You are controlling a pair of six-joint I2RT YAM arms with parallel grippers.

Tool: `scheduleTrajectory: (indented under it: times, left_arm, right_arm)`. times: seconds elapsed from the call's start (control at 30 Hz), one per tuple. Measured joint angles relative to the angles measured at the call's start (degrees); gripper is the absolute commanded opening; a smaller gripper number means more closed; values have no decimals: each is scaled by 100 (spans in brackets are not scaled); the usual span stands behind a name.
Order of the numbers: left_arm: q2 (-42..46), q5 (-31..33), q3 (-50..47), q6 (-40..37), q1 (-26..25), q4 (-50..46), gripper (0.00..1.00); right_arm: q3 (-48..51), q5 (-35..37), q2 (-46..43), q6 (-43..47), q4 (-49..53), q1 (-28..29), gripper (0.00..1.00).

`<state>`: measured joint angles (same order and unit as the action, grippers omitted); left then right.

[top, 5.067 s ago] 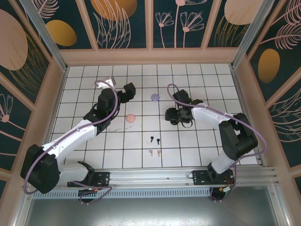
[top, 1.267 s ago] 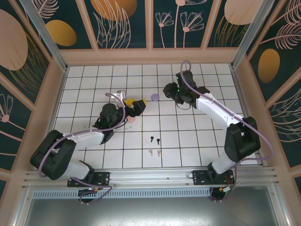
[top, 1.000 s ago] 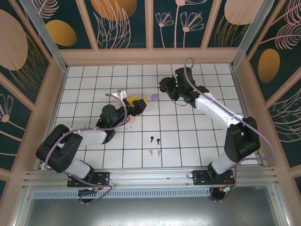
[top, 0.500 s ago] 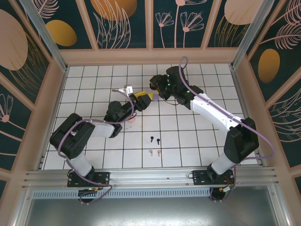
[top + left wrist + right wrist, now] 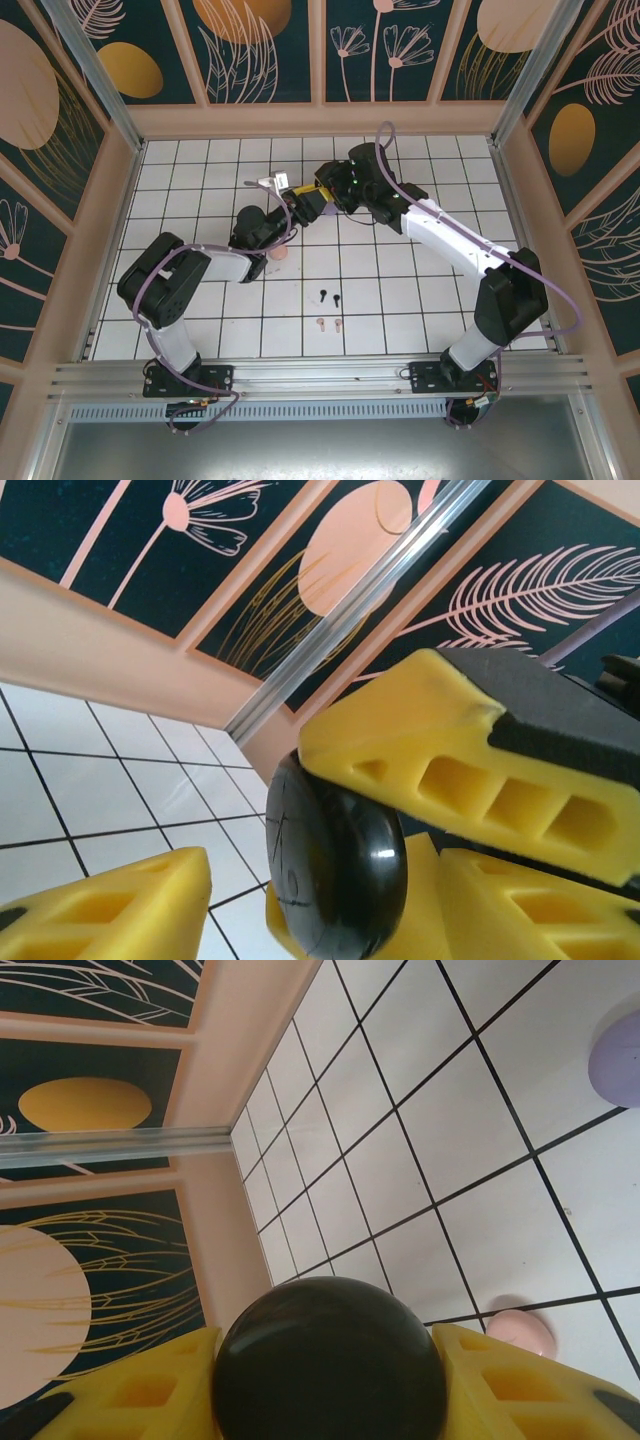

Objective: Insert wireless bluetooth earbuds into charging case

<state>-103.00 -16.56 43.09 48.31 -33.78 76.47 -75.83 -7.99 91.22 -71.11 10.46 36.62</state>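
My right pincer swung up to meet my left pincer toward the table's [image 5: 420, 270] far edge, right gripping the black case [image 5: 330, 1365], left apparently straddling it, grip unclear.

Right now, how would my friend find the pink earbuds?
Start at the white grid table and go toward the middle of its near edge. Two tiny pairs of stemmed earbuds lie there, one behind the other. The pink earbuds are the nearer pair, pale beside the black earbuds just beyond them.
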Motion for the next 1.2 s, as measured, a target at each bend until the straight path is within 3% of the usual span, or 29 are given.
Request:
scheduleTrajectory:
  times: [0.3,0.73,0.8,0.93,1.2]
  left_arm:
    - [-94,-31,92,-2,0,7,34]
    - [-103,-59,118,-72,-11,2,11]
    - [-107,-61,125,-87,-11,2,3]
    - [-122,-101,142,-68,-11,4,0]
    - [-127,-153,149,0,-11,-39,0]
  right_arm:
    - [7,7,0,2,0,13,33]
    - [15,94,0,0,0,13,34]
    - [24,103,0,-2,-2,13,41]
    - [24,105,0,-42,-11,7,71]
    - [72,199,-468,334,-44,-348,76]
